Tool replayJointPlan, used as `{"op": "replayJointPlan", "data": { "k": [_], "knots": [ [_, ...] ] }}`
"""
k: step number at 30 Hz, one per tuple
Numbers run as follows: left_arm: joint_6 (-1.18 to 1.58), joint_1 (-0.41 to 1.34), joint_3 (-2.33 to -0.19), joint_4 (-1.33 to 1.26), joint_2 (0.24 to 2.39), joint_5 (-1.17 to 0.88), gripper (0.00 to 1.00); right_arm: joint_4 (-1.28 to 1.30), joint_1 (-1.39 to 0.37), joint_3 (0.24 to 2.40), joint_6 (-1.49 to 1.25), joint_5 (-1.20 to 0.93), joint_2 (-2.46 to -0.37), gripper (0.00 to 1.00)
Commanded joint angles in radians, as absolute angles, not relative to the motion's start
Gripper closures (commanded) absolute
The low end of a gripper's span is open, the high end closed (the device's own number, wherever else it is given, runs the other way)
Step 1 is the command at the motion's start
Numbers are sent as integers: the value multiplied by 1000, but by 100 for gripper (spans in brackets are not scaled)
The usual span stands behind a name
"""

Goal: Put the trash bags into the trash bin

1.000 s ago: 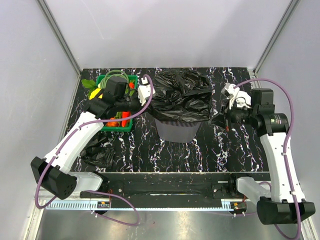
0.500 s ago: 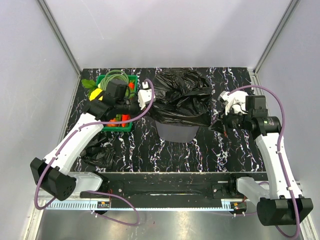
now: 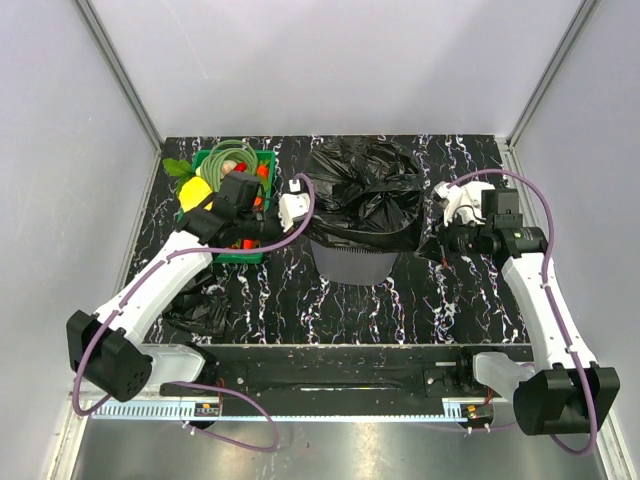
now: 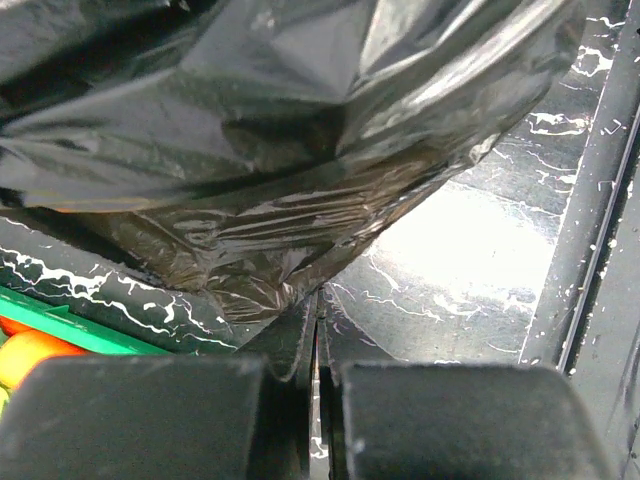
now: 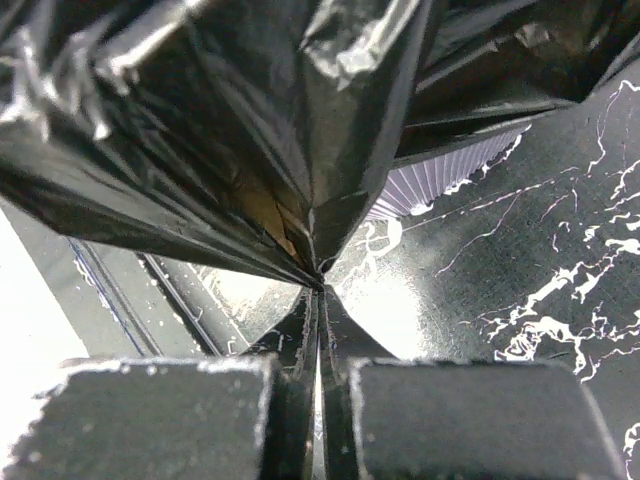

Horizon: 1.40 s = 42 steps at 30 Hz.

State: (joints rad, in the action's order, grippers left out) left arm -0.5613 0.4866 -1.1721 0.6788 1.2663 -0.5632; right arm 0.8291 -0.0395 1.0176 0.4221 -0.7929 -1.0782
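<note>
Your trash bag (image 3: pixel 365 195) sits spread over the mouth of the grey bin (image 3: pixel 355 262) at the middle of the desk (image 3: pixel 420 300), its black film heaped above the rim and draping down the front, so that only the lower mesh wall shows. Your left gripper (image 4: pixel 316 315) has its jaws pinched tight on the bag's left hem, down beside the bin wall. Your right gripper (image 5: pixel 320 295) has its jaws clamped on a gathered corner at the right, pulled out to a point away from the rim. On the left, the green crate (image 3: pixel 240 257) lies just beside your left wrist and arm, so room is tight there. A second trash bag (image 3: pixel 200 308) lies crumpled on the desk under your left arm, near the front edge. Bare marbled surface shows in front of the bin, between the two arms, and behind your right gripper toward the back wall.
</note>
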Motion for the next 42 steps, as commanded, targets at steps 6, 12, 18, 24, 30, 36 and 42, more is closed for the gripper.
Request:
{"op": "replayJointPlan", "data": {
  "k": [6,12,18,24,30,36,42],
  "knots": [
    [-592,489,-1126,612,1212,-589,100,762,-54,983,423,-752,-1094,100],
    [-611,440,-1170,719,1160,-662,100,820,-54,1017,451,-733,-1069,71],
    [-566,298,-1224,736,1141,-780,64,926,-52,1121,480,-657,-1063,28],
    [-346,158,-1288,583,1212,-929,32,922,-52,1227,355,-612,-1061,15],
    [-149,130,-1365,442,1373,-1055,18,920,-54,1360,224,-583,-1101,13],
    [-143,126,-1431,448,1514,-1135,14,907,-52,1469,166,-545,-1189,12],
    [-153,126,-1436,462,1569,-1252,13,887,-51,1500,147,-548,-1232,13]
  ]
}}
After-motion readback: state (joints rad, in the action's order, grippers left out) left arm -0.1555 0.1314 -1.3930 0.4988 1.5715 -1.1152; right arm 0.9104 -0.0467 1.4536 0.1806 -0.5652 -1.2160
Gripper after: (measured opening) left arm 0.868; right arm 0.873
